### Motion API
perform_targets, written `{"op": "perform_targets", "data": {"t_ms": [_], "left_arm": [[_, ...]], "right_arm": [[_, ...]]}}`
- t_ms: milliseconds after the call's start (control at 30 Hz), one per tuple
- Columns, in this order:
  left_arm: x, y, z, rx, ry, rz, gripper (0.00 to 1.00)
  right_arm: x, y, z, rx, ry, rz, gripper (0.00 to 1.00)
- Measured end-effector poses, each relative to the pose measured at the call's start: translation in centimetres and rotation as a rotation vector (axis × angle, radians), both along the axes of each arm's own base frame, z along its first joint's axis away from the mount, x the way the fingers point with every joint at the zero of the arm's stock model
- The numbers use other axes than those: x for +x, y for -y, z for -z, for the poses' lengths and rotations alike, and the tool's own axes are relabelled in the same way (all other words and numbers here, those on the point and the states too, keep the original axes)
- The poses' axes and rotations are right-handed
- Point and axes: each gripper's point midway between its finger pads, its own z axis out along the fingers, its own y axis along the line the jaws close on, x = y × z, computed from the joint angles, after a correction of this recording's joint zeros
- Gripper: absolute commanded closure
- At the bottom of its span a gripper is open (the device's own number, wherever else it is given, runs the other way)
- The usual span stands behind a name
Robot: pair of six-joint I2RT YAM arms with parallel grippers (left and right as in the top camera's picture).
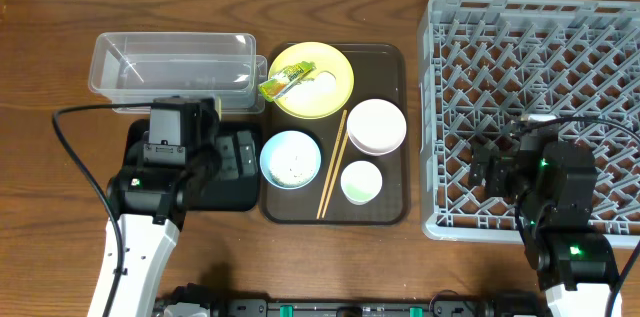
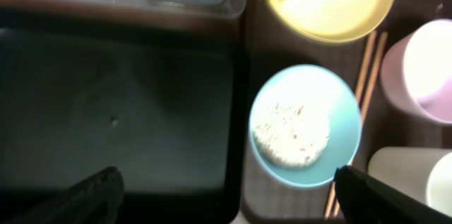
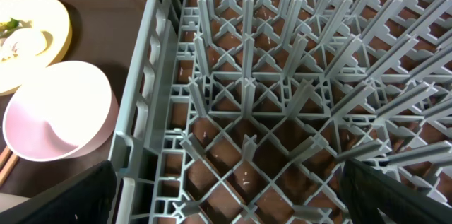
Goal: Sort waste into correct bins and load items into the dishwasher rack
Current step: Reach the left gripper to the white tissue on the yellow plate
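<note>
1. The dishwasher rack [image 1: 530, 57] stands on the right side of the surface [image 1: 40, 57]
2. The brown serving tray [image 1: 385, 212] lies just beside the rack's left wall, between the rack and the two bins
3. The yellow plate [image 1: 320, 82] sits in the far left part of the serving tray; the white bowl [image 1: 376, 125] sits to its right, nearer the rack
4. The light blue bowl [image 1: 291, 159] sits in the near left part of the serving tray; the small white cup [image 1: 361, 181] stands upright in the near right part
5. The wooden chopsticks [image 1: 332, 165] lie aslant between the light blue bowl and the small white cup, their far ends close to the yellow plate
6. The yellow-green wrapper [image 1: 285, 80] lies on the left part of the yellow plate, reaching over its rim
7. The rice scraps [image 2: 291, 133] form a whitish patch in the bottom of the light blue bowl
8. The clear tub [image 1: 175, 67] stands at the far left; the black tray [image 2: 106, 111] lies directly in front of it, next to the serving tray's left edge
9. The left hand [image 1: 235, 157] hovers over the right part of the black tray, beside the light blue bowl; its fingers [image 2: 92, 196] stand wide apart with nothing between them
10. The right hand [image 3: 229, 196] hangs over the near left part of the rack; its fingers [image 3: 395, 189] stand wide apart and grip nothing
</note>
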Motion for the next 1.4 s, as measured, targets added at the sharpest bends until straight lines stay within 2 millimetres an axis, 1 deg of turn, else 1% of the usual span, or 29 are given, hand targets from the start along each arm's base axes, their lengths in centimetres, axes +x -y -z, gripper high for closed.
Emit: {"op": "perform_targets", "data": {"t_ms": [133,233,300,400,500,633,700,800,900,967,1133,1233,1400], "left_arm": [[2.2,0.9,-1.8,-0.034,0.117,0.031,0.04],[3.8,2.0,-3.1,-0.036,0.199,0.086,0.05],[4.9,2.9,-3.6,-0.024,0.228,0.133,0.05],[6.7,4.5,-4.0,0.003,0.252,0.208,0.05],[9.1,6.3,-4.3,0.041,0.287,0.298,0.05],[12.0,9.0,-4.1,0.08,0.352,0.4,0.07],[13.5,10.5,-3.2,0.09,0.379,0.44,0.08],[14.8,12.0,-1.2,0.095,0.38,0.477,0.08],[15.5,13.1,1.4,0.099,0.351,0.505,0.08],[15.6,13.8,3.3,0.101,0.318,0.523,0.08],[15.2,15.1,7.2,0.104,0.239,0.559,0.08],[15.2,15.3,8.6,0.106,0.213,0.566,0.1],[15.6,15.4,9.9,0.108,0.203,0.568,0.12]], "right_arm": [[0.1,0.0,-0.1,0.0,0.004,-0.001,0.01],[0.1,0.0,-0.2,0.001,0.006,-0.001,0.01],[0.1,0.0,-0.2,0.002,0.006,-0.002,0.01],[0.1,-0.1,-0.2,0.002,0.006,-0.003,0.01],[0.1,-0.1,-0.2,0.002,0.006,-0.003,0.01],[0.1,-0.1,-0.2,0.002,0.006,-0.003,0.01],[0.1,-0.1,-0.2,0.002,0.006,-0.003,0.01],[0.1,-0.1,-0.2,0.002,0.006,-0.003,0.01],[0.1,-0.1,-0.2,0.002,0.006,-0.003,0.01],[0.1,-0.1,-0.2,0.002,0.006,-0.003,0.01],[0.1,-0.1,-0.2,0.002,0.006,-0.003,0.01],[0.1,-0.1,-0.1,0.002,0.005,-0.003,0.01],[0.0,-0.1,-0.1,0.002,0.001,-0.003,0.01]]}}
